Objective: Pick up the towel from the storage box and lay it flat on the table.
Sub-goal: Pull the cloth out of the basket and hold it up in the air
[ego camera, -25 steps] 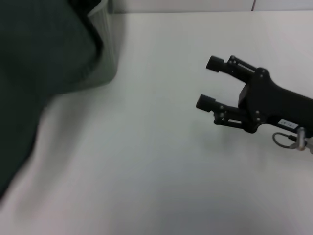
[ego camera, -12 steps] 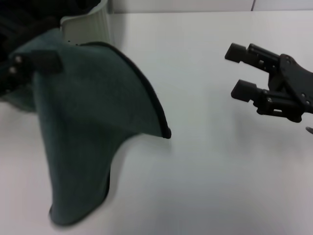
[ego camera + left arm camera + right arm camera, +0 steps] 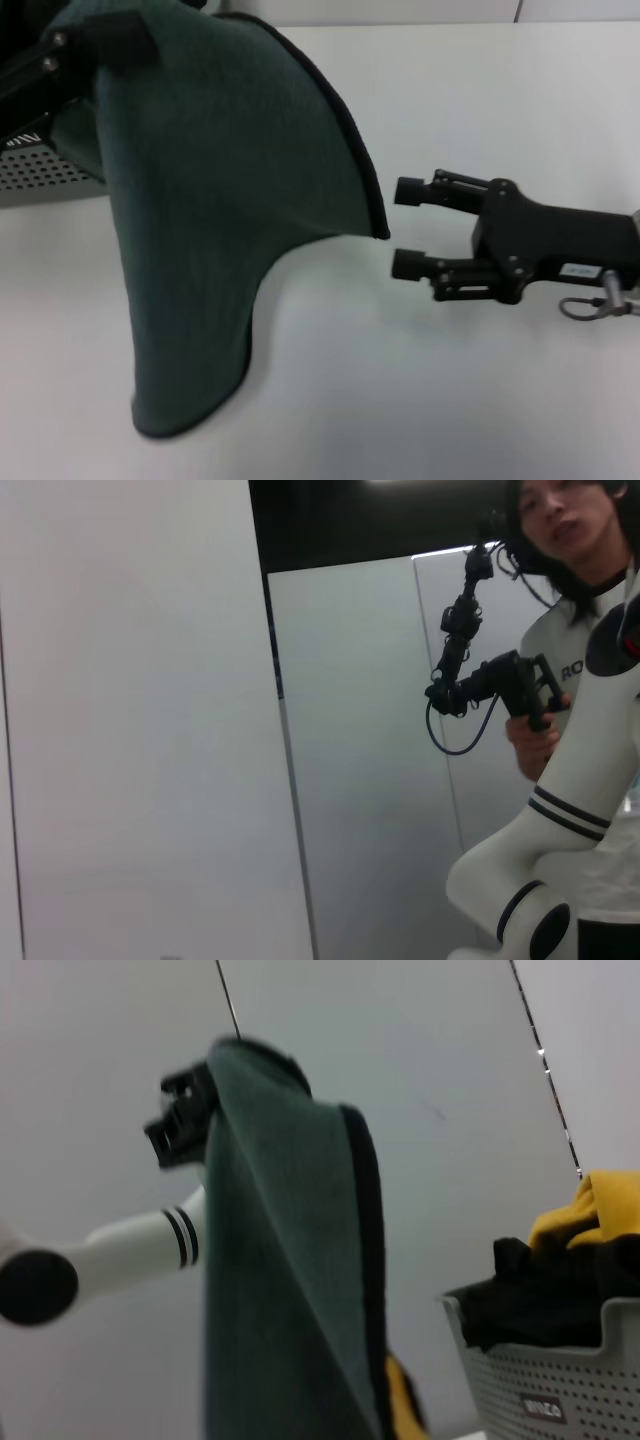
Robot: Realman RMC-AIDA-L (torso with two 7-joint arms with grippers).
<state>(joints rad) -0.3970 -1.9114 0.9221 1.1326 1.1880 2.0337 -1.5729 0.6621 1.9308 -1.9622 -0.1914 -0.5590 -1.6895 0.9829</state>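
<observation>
Above the plain white table (image 3: 450,400), my left gripper (image 3: 95,45) pinches the dark green fleecy towel (image 3: 220,200) aloft while my open right gripper (image 3: 410,228) nears its free black-edged corner, which I judge I must catch next.

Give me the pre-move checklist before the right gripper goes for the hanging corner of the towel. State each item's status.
1. Left gripper clamped on the towel: ok, it pinches an upper corner and the cloth hangs from it.
2. Towel out of the storage box: ok, it hangs in front of the box.
3. Right gripper open: ok, fingers apart.
4. Right gripper lined up with the free corner: ok, the dark-edged corner sits just ahead of the fingertips, not yet between them.
5. Towel's lower end off the table: cannot tell, it hangs close to the surface.
6. Cloth untwisted: not ok, it drapes in a fold.
</observation>
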